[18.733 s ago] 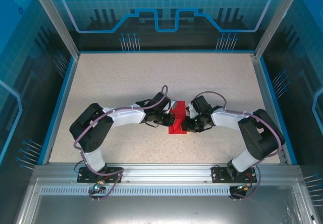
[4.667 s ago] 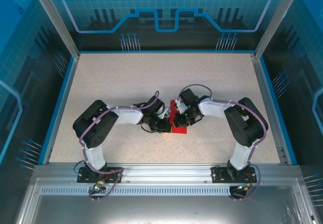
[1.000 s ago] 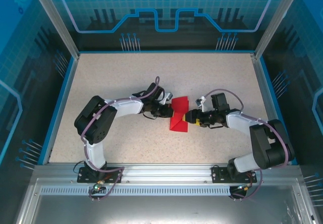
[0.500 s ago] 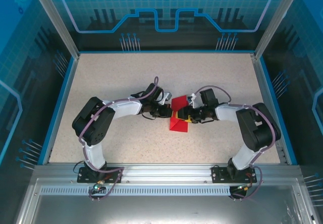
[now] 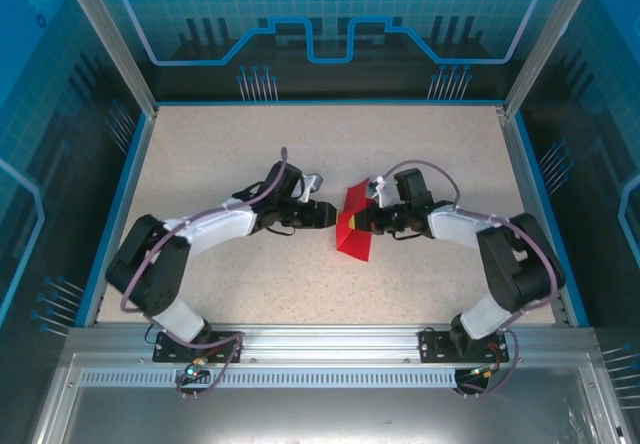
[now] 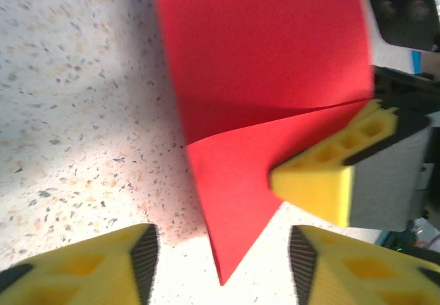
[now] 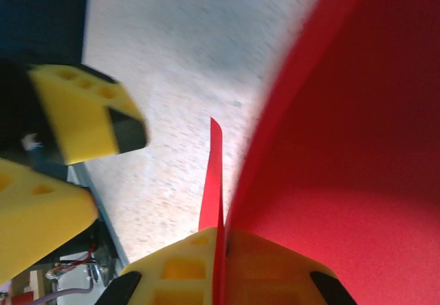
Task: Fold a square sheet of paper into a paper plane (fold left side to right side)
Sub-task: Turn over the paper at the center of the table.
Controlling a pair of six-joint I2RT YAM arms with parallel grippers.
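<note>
Overhead, you are looking at the folded red sheet of paper [image 5: 352,236] held up above mid-table [image 5: 230,154], while the right gripper [image 5: 368,224] is pinching its right edge. From the left wrist, the left gripper [image 6: 220,253] is gaping wide and empty, just short of the paper's pointed tip. From the right wrist, yellow fingers [image 7: 179,270] are clamping a paper edge.

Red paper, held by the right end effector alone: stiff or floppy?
Probably floppy: the red paper bows in a curve instead of lying flat. Likely very light and thin, judging by its edge pinched in the right end effector, so a hard pull may tear it.
</note>
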